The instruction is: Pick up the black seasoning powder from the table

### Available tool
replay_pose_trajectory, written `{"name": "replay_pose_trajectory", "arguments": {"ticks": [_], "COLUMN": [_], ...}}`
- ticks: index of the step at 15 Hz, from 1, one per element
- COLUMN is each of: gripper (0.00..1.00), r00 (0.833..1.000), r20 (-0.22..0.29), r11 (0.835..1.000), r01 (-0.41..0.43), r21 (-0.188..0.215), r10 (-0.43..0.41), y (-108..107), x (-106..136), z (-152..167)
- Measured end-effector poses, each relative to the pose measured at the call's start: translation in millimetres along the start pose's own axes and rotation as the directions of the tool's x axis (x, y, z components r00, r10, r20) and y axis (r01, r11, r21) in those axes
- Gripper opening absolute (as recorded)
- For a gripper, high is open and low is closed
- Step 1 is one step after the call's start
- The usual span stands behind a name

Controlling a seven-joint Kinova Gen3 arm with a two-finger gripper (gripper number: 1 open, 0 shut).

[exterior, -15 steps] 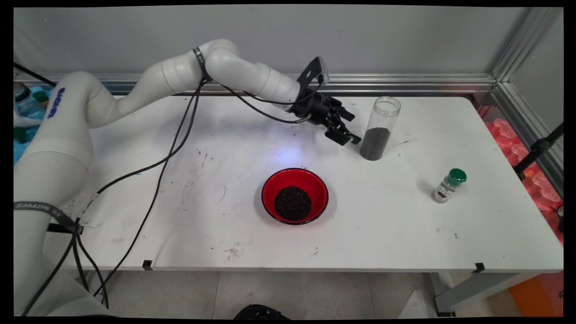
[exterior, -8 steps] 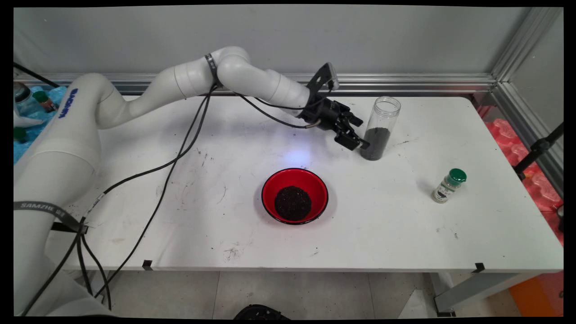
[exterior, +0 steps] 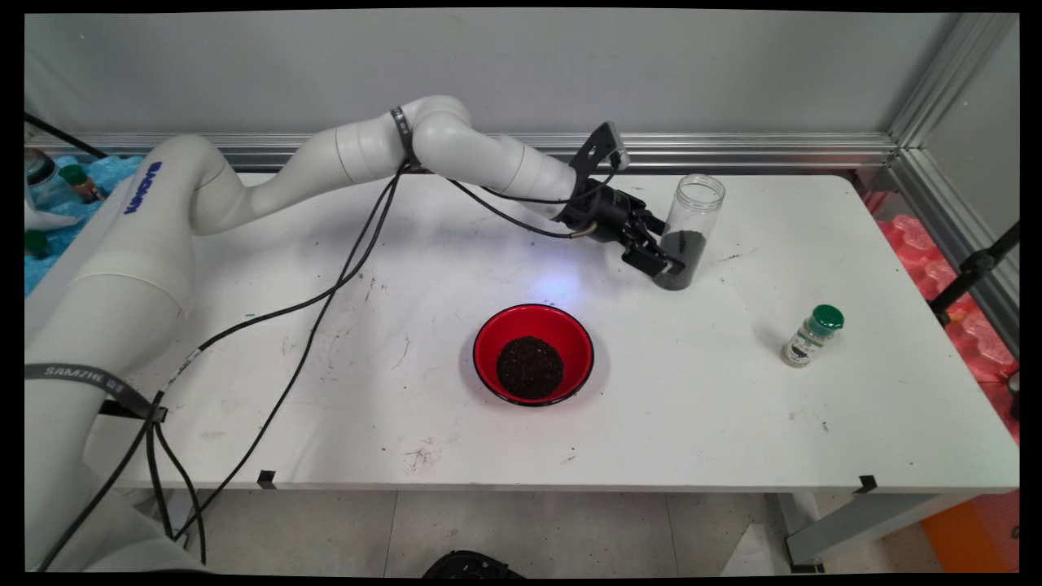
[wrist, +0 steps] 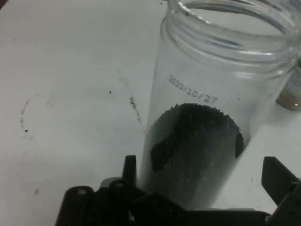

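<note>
Main view: one tall clear jar (exterior: 688,232) of dark grains, one red bowl (exterior: 533,354) of dark grains, one green-capped bottle (exterior: 812,335) on the scuffed white table (exterior: 733,423) below a grey wall. Gripper (exterior: 661,262) at the jar's base, far right of the bowl.

Hand view: fingers (wrist: 278,176) spread apart either side of the jar (wrist: 211,108), not clamped

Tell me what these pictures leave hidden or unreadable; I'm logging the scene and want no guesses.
- Small green-capped bottle: label too small in the main view; the hand view's right edge cuts it off.
- Clear jar: its base is hidden behind the tool in the hand view.
- Red bowl: outside the hand view.
- Tool-to-jar contact: not visible.
</note>
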Motion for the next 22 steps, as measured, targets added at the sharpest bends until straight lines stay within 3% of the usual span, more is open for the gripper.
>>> {"name": "replay_pose_trajectory", "arguments": {"ticks": [19,20,22], "gripper": [1.0,0.0,0.0], "r00": [0.995,0.994,0.993], "r20": [-0.022,-0.026,-0.032], "r11": [0.995,0.994,0.994], "r01": [0.1,0.105,0.11], "r21": [0.02,0.018,0.015], "r10": [-0.1,-0.104,-0.109], "y": [2,2,3], "x": [-8,-7,-7], "z": [17,17,16]}}
